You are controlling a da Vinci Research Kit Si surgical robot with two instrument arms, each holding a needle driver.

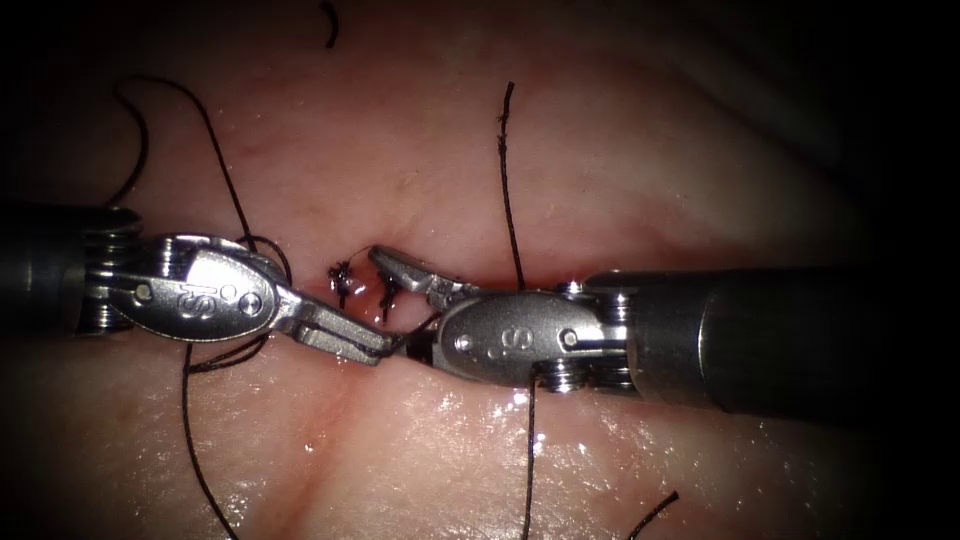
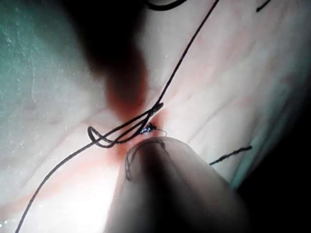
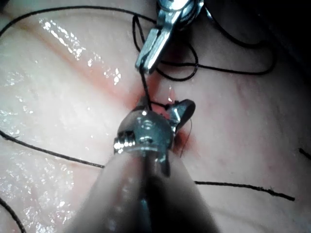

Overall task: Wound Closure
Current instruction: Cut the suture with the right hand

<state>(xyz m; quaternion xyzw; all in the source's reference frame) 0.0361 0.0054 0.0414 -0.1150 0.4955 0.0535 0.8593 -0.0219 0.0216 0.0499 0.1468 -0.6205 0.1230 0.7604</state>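
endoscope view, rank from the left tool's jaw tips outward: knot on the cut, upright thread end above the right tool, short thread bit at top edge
From the left tool:
1. Knot, on the cut just above the jaw tips.
2. Upright thread end, up and to the right.
3. Short thread bit, at the top edge.

Thread (image 1: 236, 205) loops crowd left tool (image 1: 345, 338); knots (image 1: 342, 275) sit between tools; bare tissue (image 1: 700, 170) open upper right.
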